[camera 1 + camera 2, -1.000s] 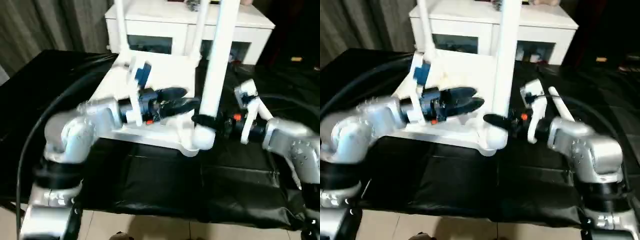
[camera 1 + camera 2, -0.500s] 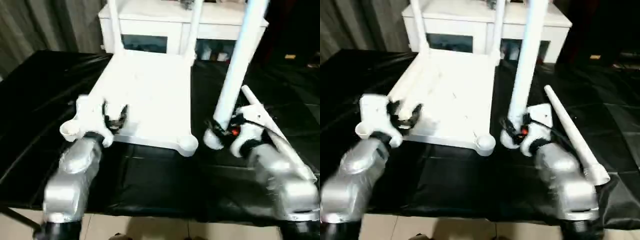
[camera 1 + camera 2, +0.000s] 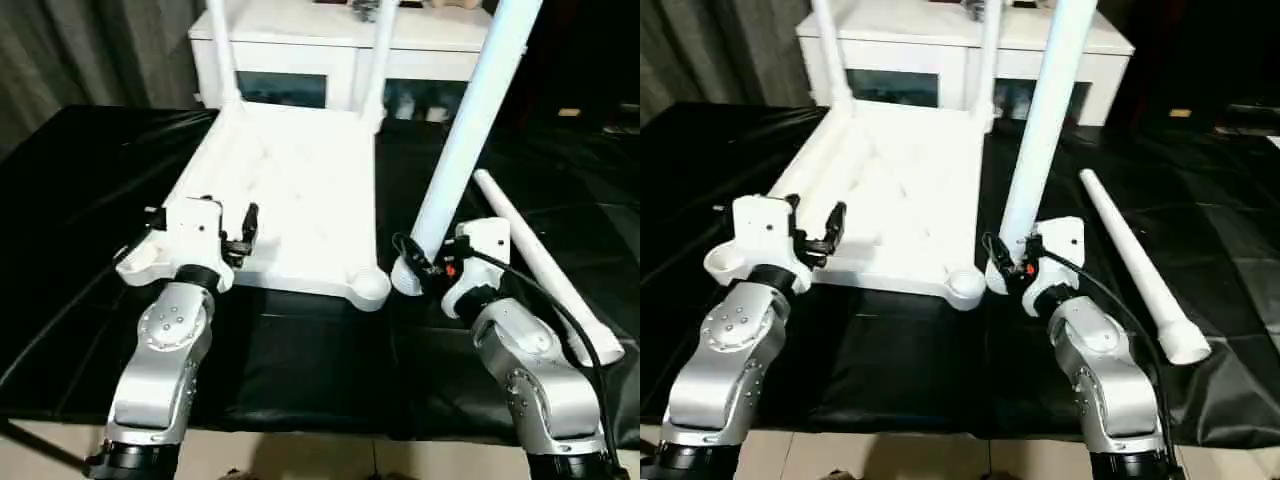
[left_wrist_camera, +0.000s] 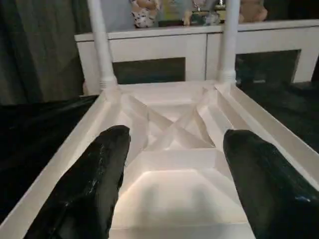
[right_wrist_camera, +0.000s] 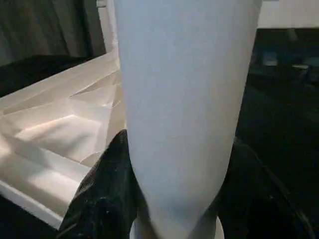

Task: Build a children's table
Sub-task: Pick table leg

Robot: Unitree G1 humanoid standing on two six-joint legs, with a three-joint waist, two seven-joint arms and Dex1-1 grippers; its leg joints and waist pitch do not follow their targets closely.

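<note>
The children's table top [image 3: 300, 190] lies upside down on the black cloth, ribbed side up. Two white legs [image 3: 222, 50] [image 3: 375, 60] stand in its far corners. My right gripper [image 3: 415, 262] is shut on the lower end of a third leg [image 3: 470, 120]. This leg leans up to the right, its foot just beside the near right corner socket [image 3: 368, 288]. My left gripper [image 4: 174, 169] is open over the top's near edge by the near left corner socket [image 3: 135, 262], with nothing between its fingers [image 4: 99, 174].
A loose white leg [image 3: 545, 265] lies on the cloth at the right, beyond my right forearm. A white low cabinet [image 3: 330, 50] with dark glass openings stands behind the table top. Black cloth [image 3: 80, 170] covers the work surface on both sides.
The camera has shifted. My left arm has drawn back from over the top's middle to its near left corner. The right gripper has carried the leg slightly right, off the near right socket.
</note>
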